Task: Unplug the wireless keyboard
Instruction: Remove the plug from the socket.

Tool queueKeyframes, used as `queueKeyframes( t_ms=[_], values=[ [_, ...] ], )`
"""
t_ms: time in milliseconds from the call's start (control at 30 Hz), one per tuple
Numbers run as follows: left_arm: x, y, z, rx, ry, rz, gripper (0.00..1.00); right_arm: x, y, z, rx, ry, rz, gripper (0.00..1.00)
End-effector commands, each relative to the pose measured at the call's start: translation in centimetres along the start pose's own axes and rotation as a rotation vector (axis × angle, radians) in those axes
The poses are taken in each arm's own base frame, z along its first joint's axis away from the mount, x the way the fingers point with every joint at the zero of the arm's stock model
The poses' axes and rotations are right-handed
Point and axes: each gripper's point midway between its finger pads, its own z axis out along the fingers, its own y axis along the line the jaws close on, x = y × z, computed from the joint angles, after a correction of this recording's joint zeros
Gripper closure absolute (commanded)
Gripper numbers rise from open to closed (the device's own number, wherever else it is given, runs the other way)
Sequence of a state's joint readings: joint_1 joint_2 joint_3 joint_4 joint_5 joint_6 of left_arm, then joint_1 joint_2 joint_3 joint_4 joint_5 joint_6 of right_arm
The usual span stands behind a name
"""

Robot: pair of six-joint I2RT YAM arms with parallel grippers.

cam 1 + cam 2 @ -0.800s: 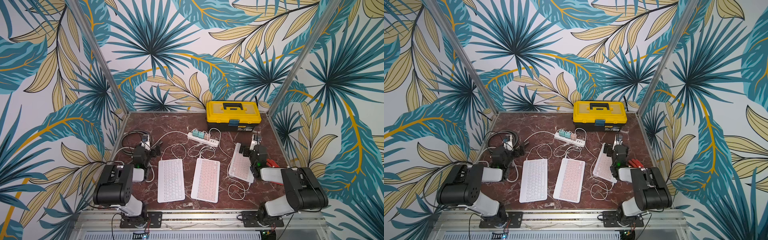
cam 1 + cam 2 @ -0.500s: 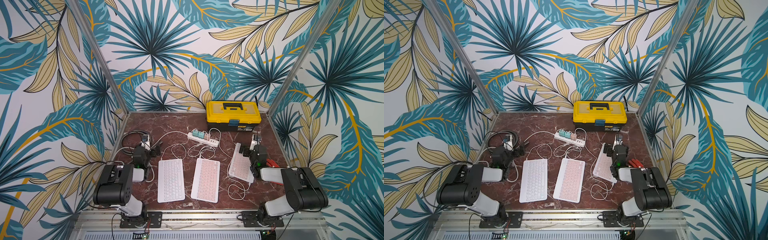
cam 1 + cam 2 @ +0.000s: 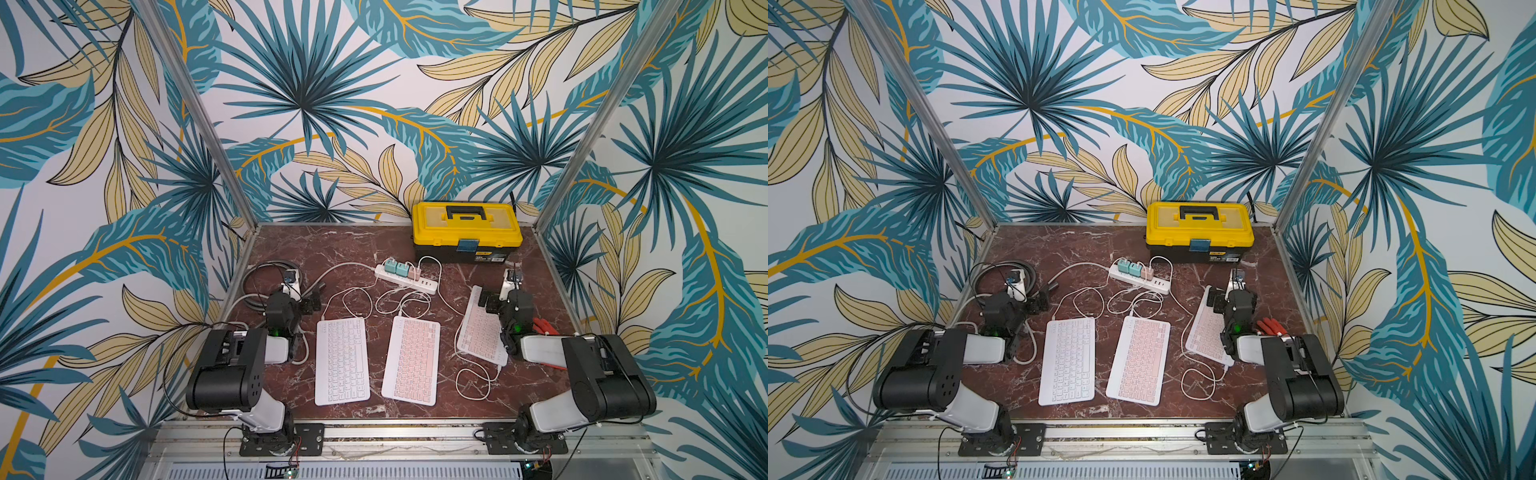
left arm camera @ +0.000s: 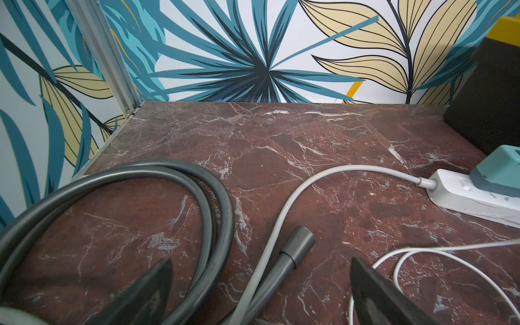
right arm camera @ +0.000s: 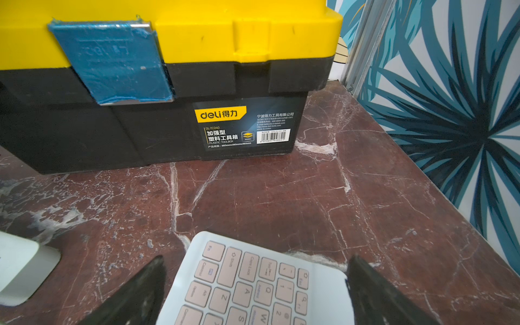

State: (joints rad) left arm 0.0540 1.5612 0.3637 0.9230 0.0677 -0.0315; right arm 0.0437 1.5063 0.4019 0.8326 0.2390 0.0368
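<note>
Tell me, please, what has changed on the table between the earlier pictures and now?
Nothing visibly changed. The left gripper stays open by the grey hose, the right gripper stays open over one end of the rightmost keyboard, and nothing on the table has shifted.

We logged the tabletop (image 4: 281, 135) as a red-brown marble-look slab w/ white veins, semi-gloss, faintly scuffed. Toolbox (image 5: 281, 33): moulded plastic, yellow lid smooth w/ low sheen, black base matt. Its label (image 5: 247, 123) was a glossy print. The latch (image 5: 112, 59) wore wrinkled blue film, w/ a shiny bare metal edge showing. Grey hose (image 4: 219, 202) looked rubbery, smooth, satin. Power strip (image 4: 455, 197) & its cord (image 4: 374, 168): white plastic, smooth, slight gloss. Right-hand keyboard (image 5: 253, 281): pale smooth plastic case, matt pink keycaps. Frame post (image 4: 108, 56) read as brushed alu, ribbed. Walls (image 3: 332, 104): flat matt print, material n/d.
</note>
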Motion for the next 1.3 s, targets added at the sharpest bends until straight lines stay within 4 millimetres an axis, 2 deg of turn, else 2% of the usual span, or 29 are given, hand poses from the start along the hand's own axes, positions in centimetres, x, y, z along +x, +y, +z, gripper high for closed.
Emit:
queueKeyframes(
  t_ms=[0, 167, 233, 267, 367, 500, 600, 700, 833, 967, 1167, 1267],
  values=[
    [-1.3, 0.2, 0.1, -0.004, -0.029, 0.007, 0.0, -0.8, -0.4, 0.0, 0.015, -0.019, 0.01, 0.0],
    [-1.3, 0.2, 0.2, -0.004, -0.03, 0.006, 0.01, -0.8, -0.3, 0.0, 0.011, -0.019, 0.012, 0.01],
    [-1.6, 0.7, 0.1, -0.034, -0.038, -0.004, 0.01, -1.4, 0.0, -0.1, -0.007, -0.038, -0.001, 0.01],
    [-2.3, 1.3, -0.1, -0.064, -0.054, -0.017, 0.01, -1.6, 0.4, -0.2, -0.026, -0.01, -0.017, 0.01],
    [-3.4, 0.9, -1.0, -0.027, -0.071, -0.022, 0.01, -2.8, 0.5, -0.6, -0.028, 0.106, -0.001, 0.01],
    [-4.9, 0.3, -1.8, -0.004, -0.071, -0.011, 0.01, -4.1, 1.7, -1.8, -0.099, 0.139, 0.048, 0.01],
    [-7.1, 0.3, -2.9, -0.011, -0.121, -0.016, 0.01, -5.0, 2.1, -2.6, -0.129, 0.159, 0.083, 0.01],
    [-8.8, -0.5, -3.4, 0.026, -0.127, -0.045, 0.01, -5.1, 2.6, -3.3, -0.15, 0.233, 0.109, 0.01],
    [-9.1, -1.7, -3.0, 0.086, -0.047, -0.134, 0.02, -4.8, 3.5, -4.1, -0.19, 0.32, 0.14, 0.03],
    [-8.6, -4.4, -2.7, 0.163, 0.052, -0.213, 0.07, -4.5, 4.7, -5.0, -0.247, 0.357, 0.153, 0.06],
    [-7.2, -10.9, -1.8, 0.263, 0.206, -0.25, 0.1, -3.7, 6.4, -5.7, -0.291, 0.412, 0.111, 0.08],
    [-6.8, -13.7, -1.5, 0.306, 0.257, -0.276, 0.1, -2.6, 7.5, -6.2, -0.316, 0.462, 0.072, 0.1]
  ],
)
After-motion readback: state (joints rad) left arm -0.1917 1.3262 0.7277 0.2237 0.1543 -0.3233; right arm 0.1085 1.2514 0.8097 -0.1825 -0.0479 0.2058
